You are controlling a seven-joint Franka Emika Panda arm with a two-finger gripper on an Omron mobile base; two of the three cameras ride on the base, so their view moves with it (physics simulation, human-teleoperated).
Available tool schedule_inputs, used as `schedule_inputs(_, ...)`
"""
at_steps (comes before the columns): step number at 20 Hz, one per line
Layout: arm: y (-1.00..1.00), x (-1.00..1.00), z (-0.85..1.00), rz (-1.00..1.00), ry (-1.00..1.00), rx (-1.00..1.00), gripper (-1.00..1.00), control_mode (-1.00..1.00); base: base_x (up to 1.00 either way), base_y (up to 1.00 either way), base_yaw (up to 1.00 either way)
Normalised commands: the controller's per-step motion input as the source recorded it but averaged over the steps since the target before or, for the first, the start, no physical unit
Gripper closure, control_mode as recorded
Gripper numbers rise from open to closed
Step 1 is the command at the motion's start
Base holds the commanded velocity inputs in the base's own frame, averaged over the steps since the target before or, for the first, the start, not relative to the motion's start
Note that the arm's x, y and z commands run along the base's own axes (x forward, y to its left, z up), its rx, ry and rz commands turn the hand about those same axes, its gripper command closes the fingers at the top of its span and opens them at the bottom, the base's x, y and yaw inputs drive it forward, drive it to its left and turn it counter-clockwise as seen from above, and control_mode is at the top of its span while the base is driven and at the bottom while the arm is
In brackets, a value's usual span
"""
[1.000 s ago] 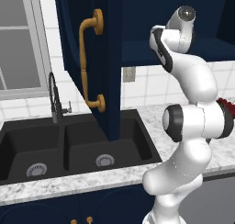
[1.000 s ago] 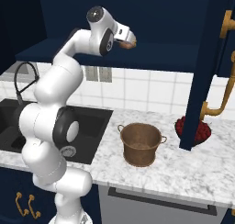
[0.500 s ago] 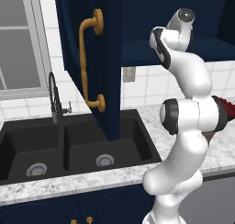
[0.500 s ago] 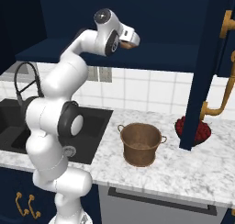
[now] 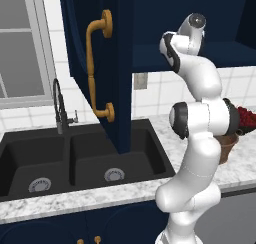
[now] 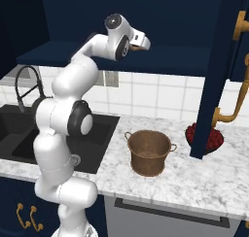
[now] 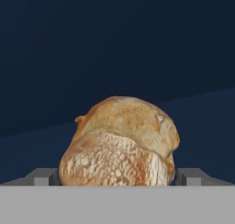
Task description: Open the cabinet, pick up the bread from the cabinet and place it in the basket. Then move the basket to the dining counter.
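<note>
Dark blue cabinet (image 5: 120,43) open, bread (image 7: 120,142) on its shelf between wide-spread fingers (image 7: 120,178). Brown basket (image 6: 148,152) down on worktop (image 6: 194,177).

Arm raised, end effector (image 7: 117,178) wide open

Arm (image 6: 73,105) swung further toward cabinet (image 6: 146,51); elbow shifted; hand deeper on shelf
</note>
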Motion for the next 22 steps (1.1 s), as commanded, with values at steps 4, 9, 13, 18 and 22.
schedule_inputs(4, -0.02, 0.38, -0.20, 0.00, 0.00, 0.00, 1.00, -1.00, 0.00, 0.00, 0.00)
schedule_inputs(9, 0.00, -0.13, -0.13, 0.00, -0.11, 0.00, 1.00, -1.00, 0.00, 0.00, 0.00)
schedule_inputs(13, 0.04, -1.00, -0.06, 0.03, -0.35, 0.00, 1.00, -1.00, 0.00, 0.00, 0.00)
schedule_inputs(18, 0.07, -1.00, 0.10, 0.07, -0.37, 0.00, 1.00, -1.00, 0.00, 0.00, 0.00)
schedule_inputs(22, 0.01, -1.00, 0.73, 0.07, -0.01, -0.01, 1.00, -1.00, 0.00, 0.00, 0.00)
